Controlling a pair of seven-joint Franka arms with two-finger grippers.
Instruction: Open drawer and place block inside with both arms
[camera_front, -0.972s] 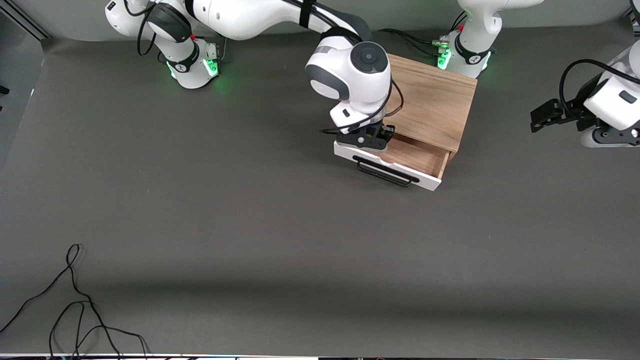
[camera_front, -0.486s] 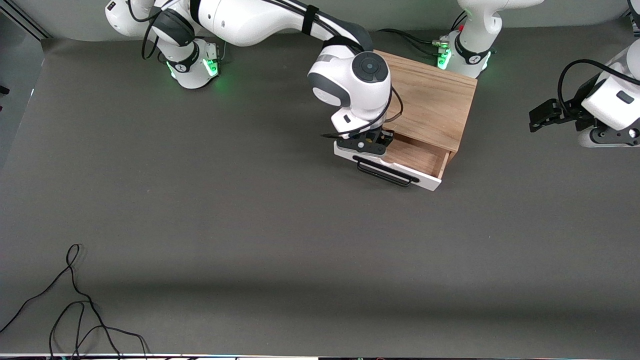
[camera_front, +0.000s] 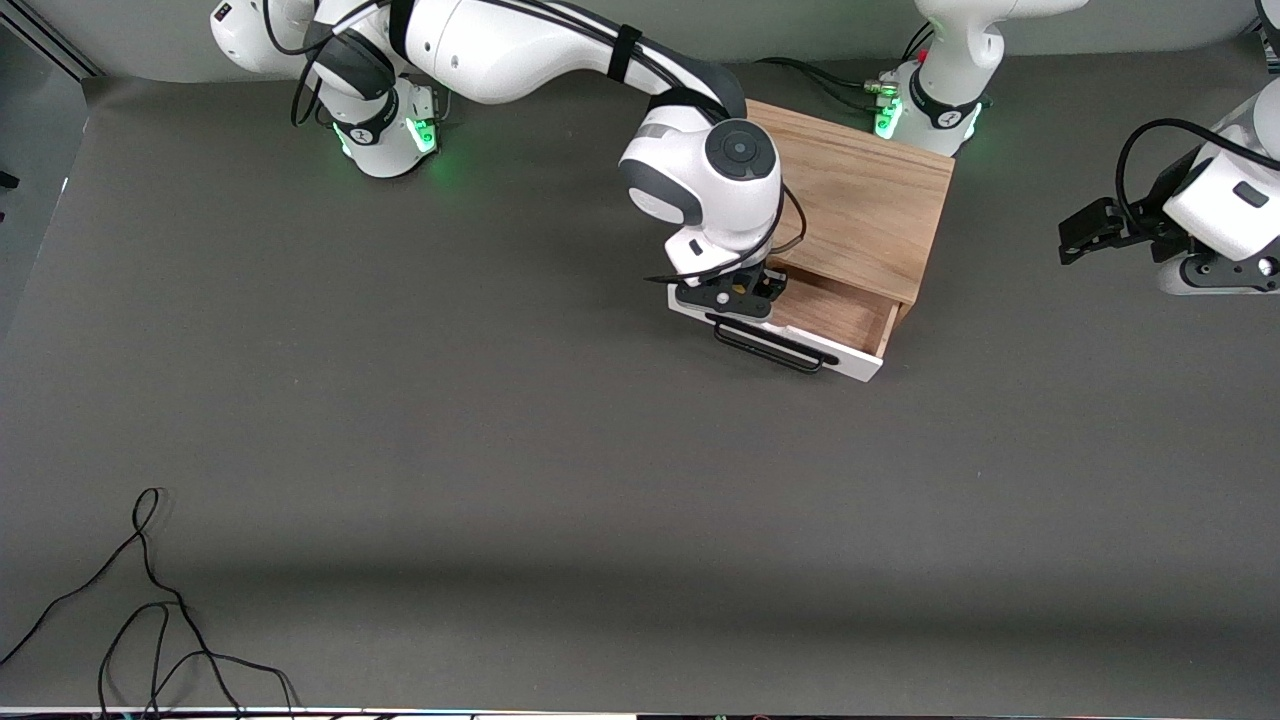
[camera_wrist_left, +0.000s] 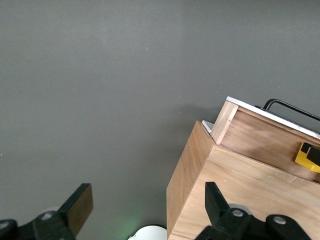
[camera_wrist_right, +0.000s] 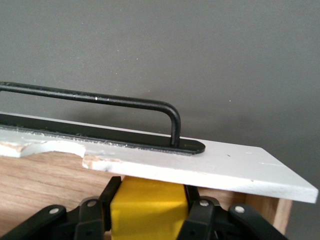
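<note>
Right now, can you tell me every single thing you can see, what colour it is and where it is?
Wooden box: one, light oak, on the table toward the left arm's end.
Drawer: one, white front with black bar handle, pulled open from the box.
Block: one, yellow, between the right gripper's fingers, down in the drawer.
Cable: one, black, loose on the table, near the front camera at the right arm's end.
Table: one, dark grey.
Right gripper: black, down in the open drawer, around the block.
Left gripper: black, open, waiting in the air beside the box.
</note>
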